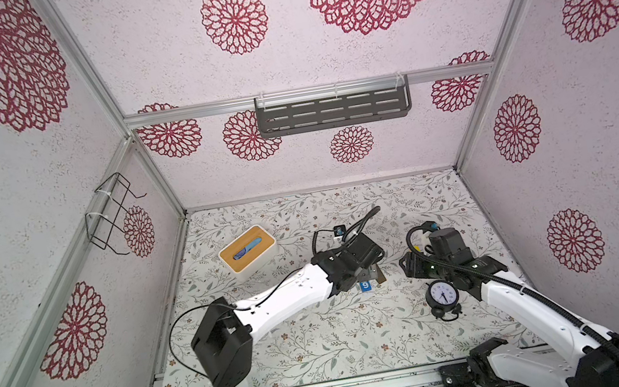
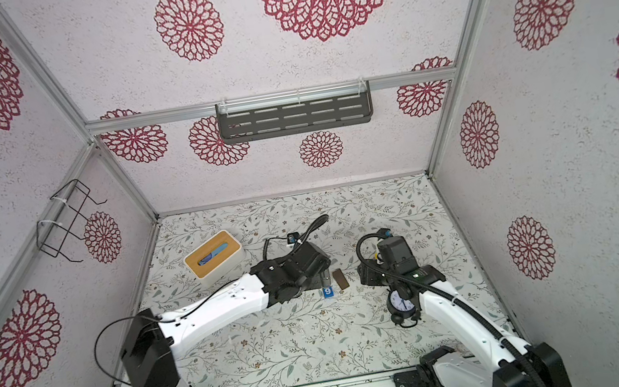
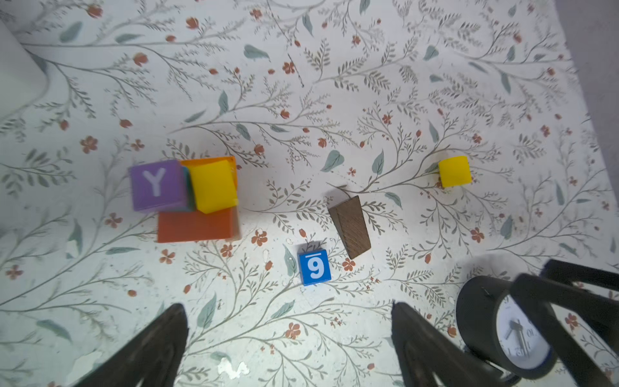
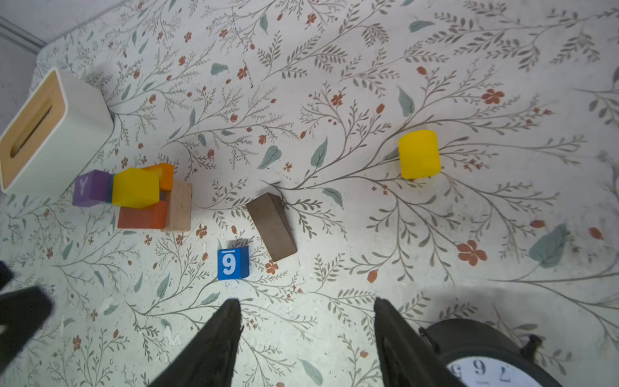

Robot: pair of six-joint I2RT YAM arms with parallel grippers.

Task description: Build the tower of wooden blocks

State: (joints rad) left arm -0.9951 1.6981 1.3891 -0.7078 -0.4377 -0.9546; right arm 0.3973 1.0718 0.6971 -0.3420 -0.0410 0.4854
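The coming move turns on where the loose blocks lie from the tower (image 3: 197, 224). It stands on the desk (image 1: 324, 348) right beneath the left wrist, so both top views all but hide it. The wrist views show an orange-based stack topped by the purple Y cube (image 3: 156, 184), with a yellow piece askew beside it. In a top view the 9 cube (image 2: 328, 291) sits near the tower, at roughly 4 o'clock from it. The bar (image 2: 340, 279) lies flat just beside that cube at about 1 o'clock, not touching it, with its long axis running from 11 to 5 o'clock. The yellow block (image 4: 418, 154) is well apart, farther toward 3 o'clock and close to the right arm. The left tool (image 3: 288, 304) is spread wide and holds nothing, with the 9 cube just ahead of its tips. The right tool (image 4: 306, 299) stands about half spread, also empty, next to the clock (image 1: 442, 293). By my reading the left arm is nearer the 9 cube and the bar, and the right arm is nearer the yellow block. A grasp on the bar would need the tool to close across its short width, along 2 to 8 o'clock. The tower's edges are smeared in the left wrist view, so I cannot say whether its top is level.
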